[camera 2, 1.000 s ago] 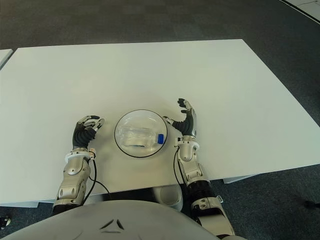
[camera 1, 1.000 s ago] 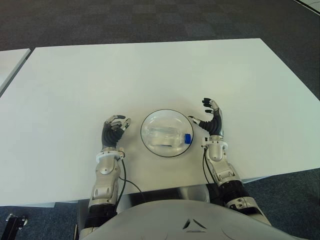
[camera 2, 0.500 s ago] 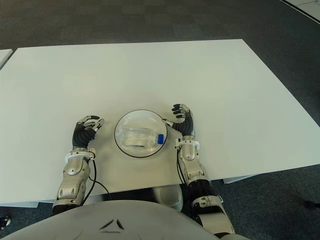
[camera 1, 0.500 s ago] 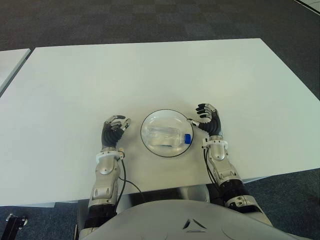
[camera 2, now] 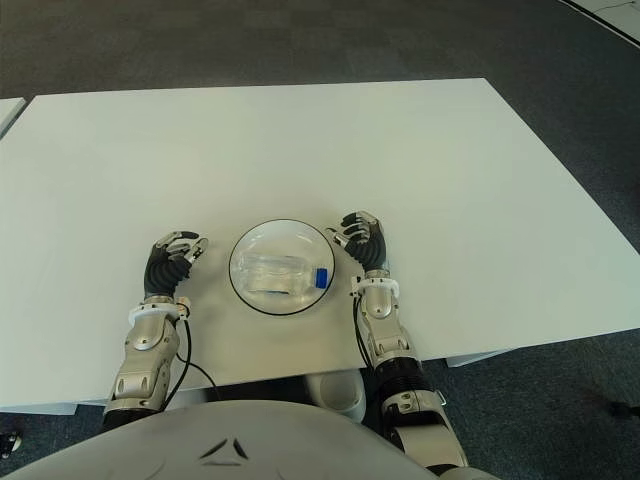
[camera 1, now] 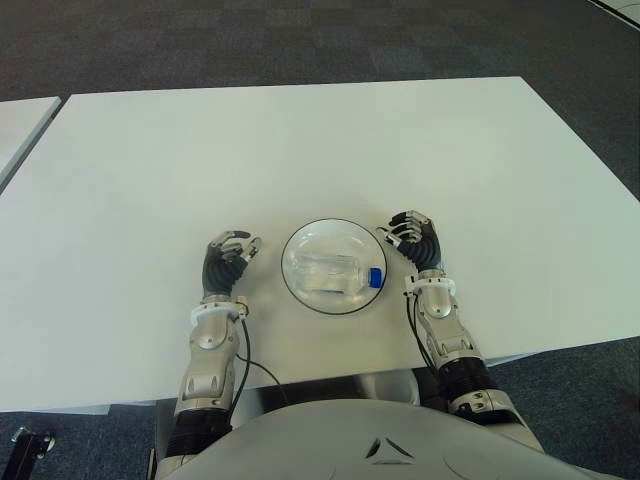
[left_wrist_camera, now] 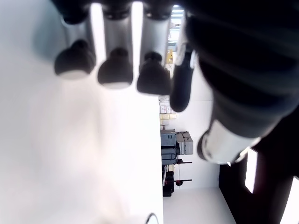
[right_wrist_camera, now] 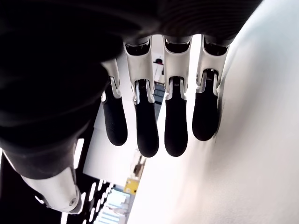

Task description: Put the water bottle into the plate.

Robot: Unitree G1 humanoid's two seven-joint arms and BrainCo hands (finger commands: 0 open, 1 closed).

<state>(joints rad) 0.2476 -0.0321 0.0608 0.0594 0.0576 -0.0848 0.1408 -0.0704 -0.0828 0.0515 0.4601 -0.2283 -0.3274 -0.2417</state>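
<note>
Bottle's (camera 1: 338, 274) lying in the plate (camera 1: 300, 247) already. Both hands are empty: right hand (camera 1: 414, 239) curled beside the rim, left hand (camera 1: 226, 258) curled opposite. I'd pull back without nudging the plate.

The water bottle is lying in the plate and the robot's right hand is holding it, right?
Not quite. The water bottle is lying in the plate, but the right hand is not holding it. The left eye view shows that hand beside the plate, on its right, fingers curled on nothing. The left hand shows on the plate's left.
</note>
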